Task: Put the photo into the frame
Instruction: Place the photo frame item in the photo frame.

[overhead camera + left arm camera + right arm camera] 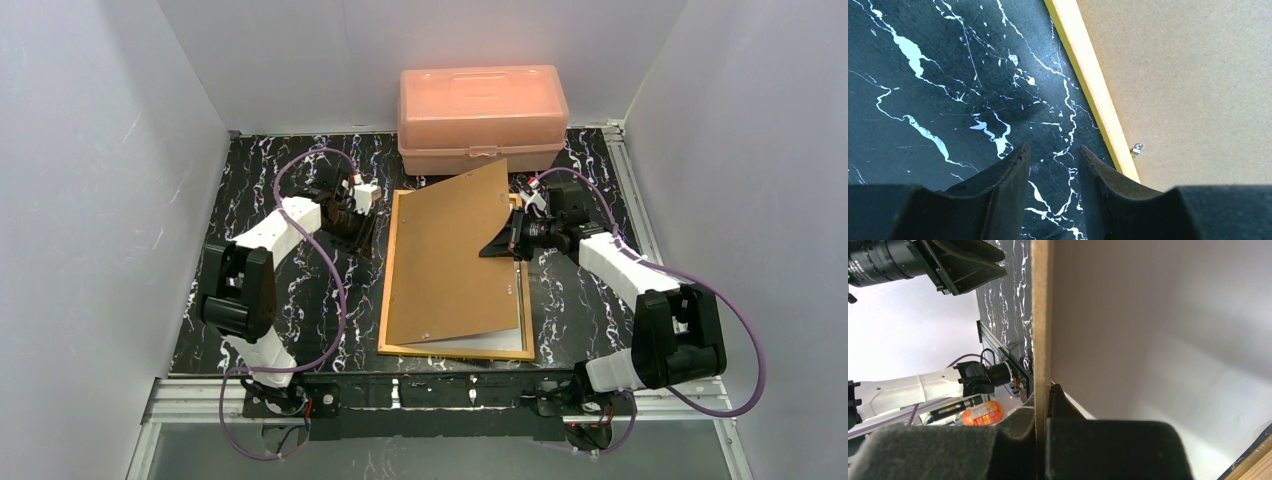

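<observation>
The frame point(389, 300) lies flat mid-table, its yellow border point(1093, 85) showing around a brown backing board point(450, 260). My right gripper point(500, 245) is shut on the board's right edge point(1041, 315) and holds that side tilted up off the frame. Under the raised board a pale sheet point(485, 343) fills the frame opening; I cannot tell whether it is the photo, as no printed picture is visible. My left gripper point(1053, 150) hovers open and empty over the table just left of the frame's left border, beside a small metal clip point(1136, 148).
A salmon-pink plastic box point(482, 115) stands at the back, right behind the frame's far edge. The black marbled tabletop point(280, 290) is walled in by white panels on the left, right and back. Metal rails run along the near edge and right side.
</observation>
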Action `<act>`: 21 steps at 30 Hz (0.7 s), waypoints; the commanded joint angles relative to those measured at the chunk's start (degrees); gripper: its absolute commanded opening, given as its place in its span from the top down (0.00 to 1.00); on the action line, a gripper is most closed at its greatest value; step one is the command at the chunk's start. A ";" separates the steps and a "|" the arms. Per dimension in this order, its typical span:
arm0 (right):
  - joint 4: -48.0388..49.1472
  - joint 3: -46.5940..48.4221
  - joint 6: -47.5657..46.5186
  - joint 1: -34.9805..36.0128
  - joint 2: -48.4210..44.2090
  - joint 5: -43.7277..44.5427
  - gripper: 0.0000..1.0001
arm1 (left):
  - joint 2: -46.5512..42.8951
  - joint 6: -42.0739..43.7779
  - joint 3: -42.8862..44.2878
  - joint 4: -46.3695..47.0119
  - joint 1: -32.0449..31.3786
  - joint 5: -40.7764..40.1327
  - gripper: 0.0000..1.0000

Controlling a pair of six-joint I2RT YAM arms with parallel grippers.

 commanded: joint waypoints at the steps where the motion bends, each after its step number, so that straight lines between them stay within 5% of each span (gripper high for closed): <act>1: 0.61 2.55 -6.16 0.28 0.58 -1.11 0.99 | 1.01 0.45 -0.04 -0.75 -0.89 -0.31 0.62; 8: 0.38 2.09 -7.27 0.28 1.67 0.11 0.97 | 1.25 0.38 0.43 -1.21 -1.54 -0.77 0.62; 21: -7.56 4.67 -14.79 0.20 2.28 7.70 0.58 | 0.92 1.11 0.69 -2.24 -1.49 -0.99 0.62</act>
